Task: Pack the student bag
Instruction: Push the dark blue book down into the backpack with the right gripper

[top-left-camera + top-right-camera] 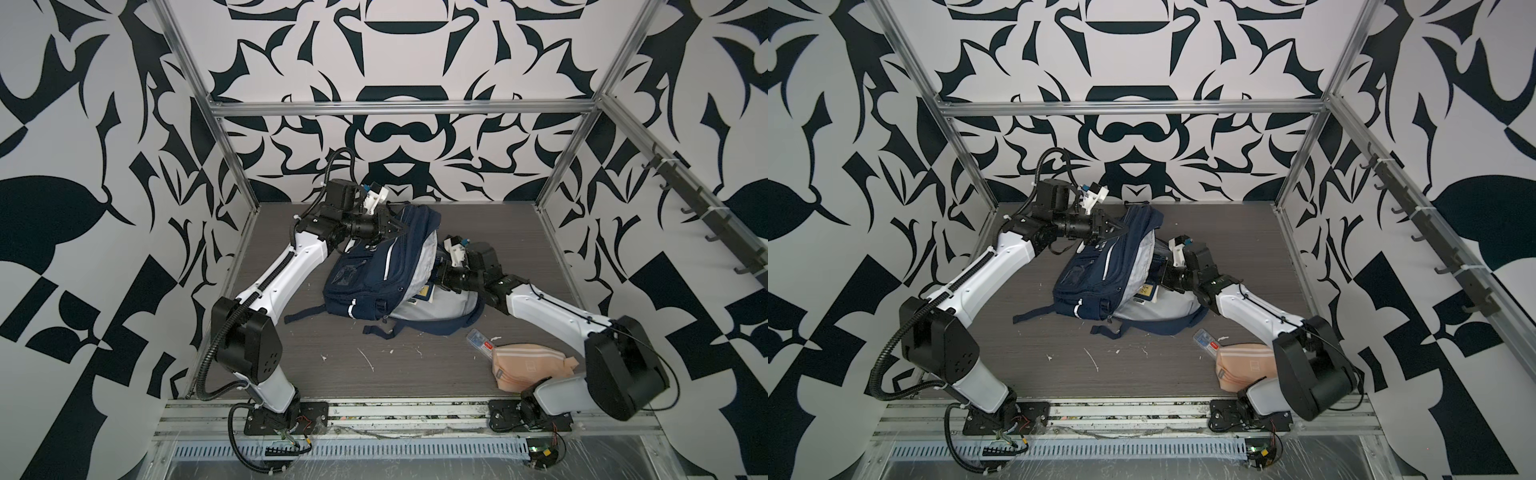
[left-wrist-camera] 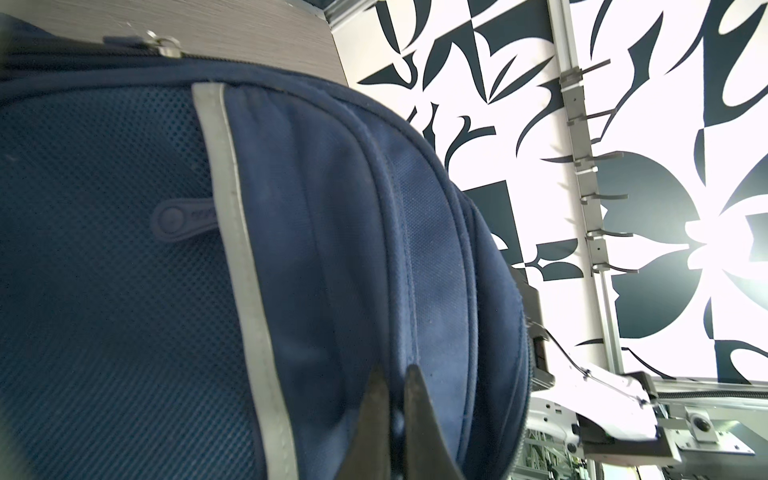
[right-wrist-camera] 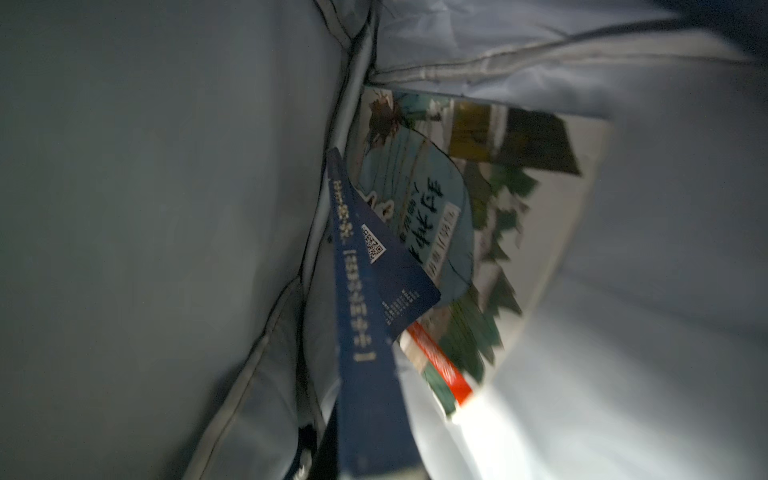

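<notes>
Navy bag (image 1: 361, 266) lies on its side mid table (image 1: 332, 361), mouth facing right, grey lining showing. At its far top edge the left gripper (image 2: 392, 374) pinches a navy fold, and that edge is lifted. Into the mouth goes the right gripper (image 1: 436, 277), tips hidden, jaws parted around the blue book, gripping it. Inside, blue book (image 3: 365, 332) leans on picture book (image 3: 457, 232). Near the right arm base, apart from bag: pouch (image 1: 528, 365), clear case (image 1: 480, 340)

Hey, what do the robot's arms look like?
Both arms have white link shells with black joint housings. The left arm carries a black corrugated conduit, the right arm a thin black cable. The left end effector is dark and pointed.
</notes>
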You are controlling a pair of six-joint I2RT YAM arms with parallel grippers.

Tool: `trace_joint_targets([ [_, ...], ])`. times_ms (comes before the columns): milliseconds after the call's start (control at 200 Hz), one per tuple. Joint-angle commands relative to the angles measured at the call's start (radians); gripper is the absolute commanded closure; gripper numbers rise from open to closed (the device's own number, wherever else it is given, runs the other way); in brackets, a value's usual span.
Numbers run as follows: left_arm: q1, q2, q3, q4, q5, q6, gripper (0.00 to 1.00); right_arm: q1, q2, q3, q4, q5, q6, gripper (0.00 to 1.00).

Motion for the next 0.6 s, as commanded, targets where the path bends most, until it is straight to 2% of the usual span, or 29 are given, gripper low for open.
trace_joint_targets([
  [0, -0.016, -0.087, 0.004, 0.142, 0.058, -0.011, 1.00, 0.005, 0.054, 0.060, 0.183, 0.014, 0.023, 1.00],
  [135, -0.022, -0.092, -0.003, 0.157, 0.057, -0.023, 1.00, 0.013, 0.160, 0.081, 0.302, -0.005, 0.066, 1.00],
  [295, -0.033, -0.087, 0.004, 0.170, 0.046, -0.036, 1.00, 0.037, 0.272, 0.142, 0.331, -0.010, 0.079, 1.00],
  [470, -0.036, -0.081, -0.009, 0.183, 0.015, -0.065, 1.00, 0.048, 0.385, 0.133, 0.526, 0.013, 0.200, 1.00],
  [595, -0.046, -0.084, -0.012, 0.186, -0.004, -0.067, 1.00, 0.069, 0.422, 0.168, 0.515, 0.031, 0.185, 0.99],
])
